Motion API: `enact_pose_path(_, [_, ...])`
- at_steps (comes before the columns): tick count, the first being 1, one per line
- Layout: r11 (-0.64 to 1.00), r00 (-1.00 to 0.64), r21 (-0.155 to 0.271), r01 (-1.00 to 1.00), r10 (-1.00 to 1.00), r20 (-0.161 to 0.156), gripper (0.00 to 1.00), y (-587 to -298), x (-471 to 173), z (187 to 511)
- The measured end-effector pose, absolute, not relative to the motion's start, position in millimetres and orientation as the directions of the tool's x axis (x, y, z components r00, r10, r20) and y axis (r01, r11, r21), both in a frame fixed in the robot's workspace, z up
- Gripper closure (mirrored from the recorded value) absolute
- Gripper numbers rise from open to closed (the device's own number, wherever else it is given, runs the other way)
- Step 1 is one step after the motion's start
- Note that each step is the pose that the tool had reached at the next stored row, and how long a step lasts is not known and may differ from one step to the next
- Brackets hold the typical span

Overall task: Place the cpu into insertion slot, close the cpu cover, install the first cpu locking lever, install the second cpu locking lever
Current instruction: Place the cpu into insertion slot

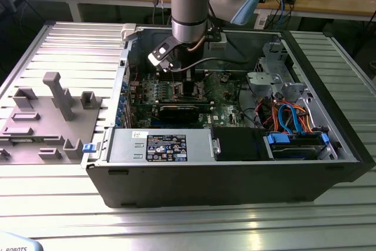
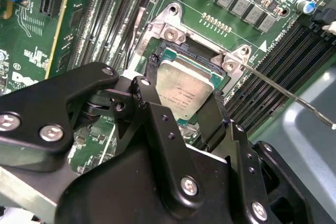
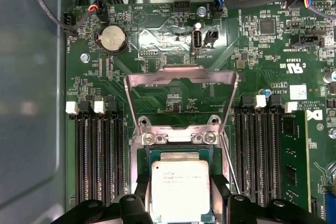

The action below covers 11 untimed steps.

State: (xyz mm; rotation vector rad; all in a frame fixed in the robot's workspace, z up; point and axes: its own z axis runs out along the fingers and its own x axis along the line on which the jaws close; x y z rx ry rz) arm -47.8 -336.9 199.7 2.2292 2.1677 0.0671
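The cpu (image 3: 180,188), a small square chip with a silver-grey top, sits over the insertion slot (image 3: 178,155) on the green motherboard. My gripper (image 3: 181,196) is shut on it, one black finger (image 2: 151,80) against each of two opposite edges. In the second wrist view the cpu (image 2: 186,90) lies slightly tilted in the dark insertion slot (image 2: 190,54), between the fingers of my gripper (image 2: 184,97). The cpu cover (image 3: 181,84) stands swung open beside the slot on its hinge. A thin locking lever (image 2: 286,92) sticks out free beside the socket. In the exterior view my gripper (image 1: 182,73) reaches down into the computer case.
Black memory slots (image 3: 100,156) flank the socket on both sides. A long black card (image 1: 179,113) lies in front of the socket. A power supply (image 1: 161,147), coloured cables (image 1: 288,116) and a drive cage (image 1: 273,74) fill the case. A grey fixture (image 1: 56,116) stands at the exterior view's left.
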Motion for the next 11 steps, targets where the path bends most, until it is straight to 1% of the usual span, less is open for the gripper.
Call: enact_pose_path(11, [-0.032, 0.032, 0.053, 0.998, 0.999, 0.010, 0.46, -336.2, -48.6, 196.4])
